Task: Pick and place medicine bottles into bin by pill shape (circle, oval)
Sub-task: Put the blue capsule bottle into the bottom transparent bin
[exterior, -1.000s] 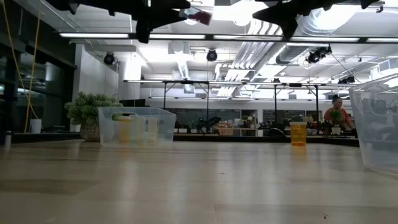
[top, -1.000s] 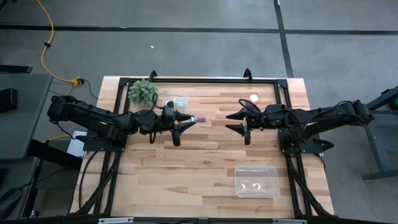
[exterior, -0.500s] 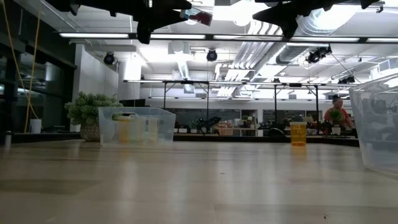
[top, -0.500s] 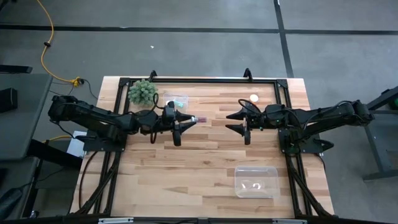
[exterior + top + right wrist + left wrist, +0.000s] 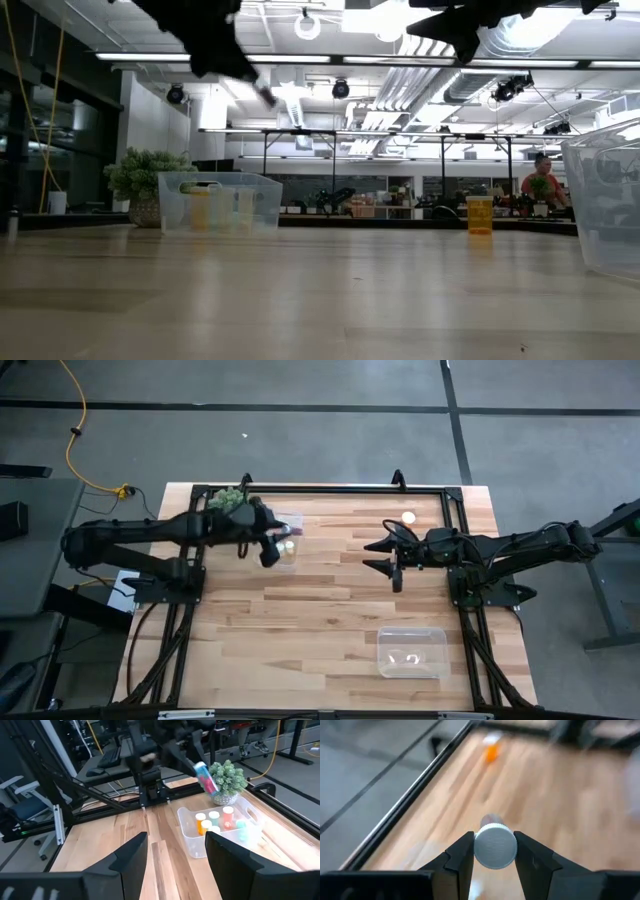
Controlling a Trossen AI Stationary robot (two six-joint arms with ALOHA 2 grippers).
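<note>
My left gripper is shut on a small reddish bottle with a pale cap, high above the clear bin that stands by the green plant at the far left. That bin holds several bottles. One yellow-orange bottle stands on its base at the table's far right; it also shows in the left wrist view. My right gripper hangs open and empty above the table's middle right. My left gripper pinches the bottle at its cap end between its two fingers, one on each side. The bottle lies along the fingers and its body sticks out past the fingertips. It is lifted clear, tilted downward above the bin.
A second clear bin stands near the table's near right corner. A black frame runs along the table's far edge and sides. A person is in the room far behind the table.
My left gripper has swung from the table's middle toward the far left edge, to above the bin by the plant, carrying the bottle, and has turned so the bottle tips downward. It stays shut on the bottle.
</note>
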